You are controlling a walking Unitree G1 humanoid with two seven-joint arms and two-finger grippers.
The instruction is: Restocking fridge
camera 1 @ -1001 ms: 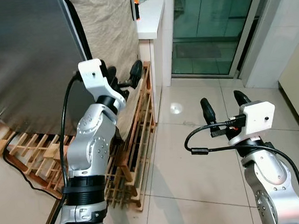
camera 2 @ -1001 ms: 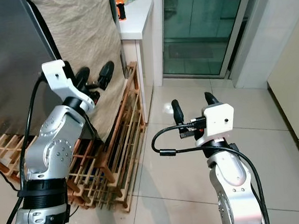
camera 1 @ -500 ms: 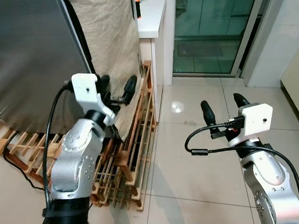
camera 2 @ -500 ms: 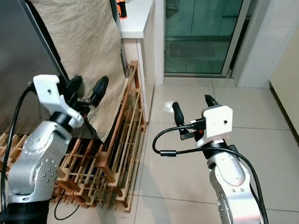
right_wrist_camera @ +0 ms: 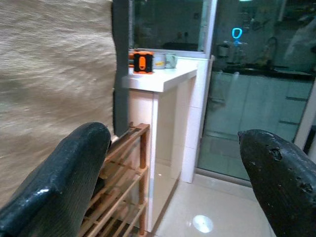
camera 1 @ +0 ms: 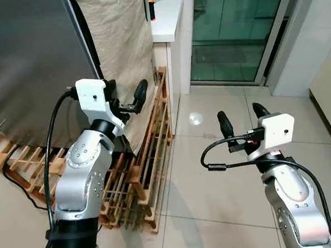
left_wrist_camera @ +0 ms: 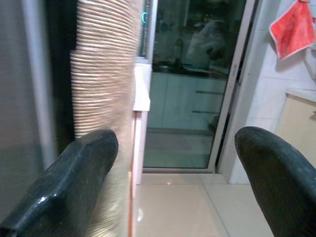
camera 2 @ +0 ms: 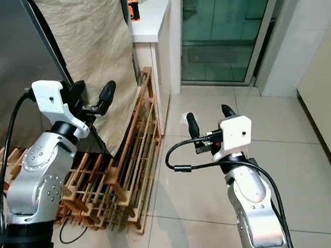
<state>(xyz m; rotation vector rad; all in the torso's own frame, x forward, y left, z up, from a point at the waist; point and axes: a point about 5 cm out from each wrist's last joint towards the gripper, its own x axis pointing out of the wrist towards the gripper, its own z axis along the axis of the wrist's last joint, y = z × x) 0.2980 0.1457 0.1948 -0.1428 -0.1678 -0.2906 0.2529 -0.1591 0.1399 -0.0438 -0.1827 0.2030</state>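
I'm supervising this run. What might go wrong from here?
The left end effector, open, sits close to the beige burlap cloth and could snag it. The loose black cable under the open right end effector might catch. A step sideways could hit the slatted wooden rack.

Even indoor light filled both eye views, which were sharp throughout. A small round glare spot shone on the glossy floor tiles (camera 1: 195,119), with soft shadows under the wooden rack (camera 1: 146,176). Both wrist views were dimmer and grainier, their near black fingertips (left_wrist_camera: 84,163) blurred
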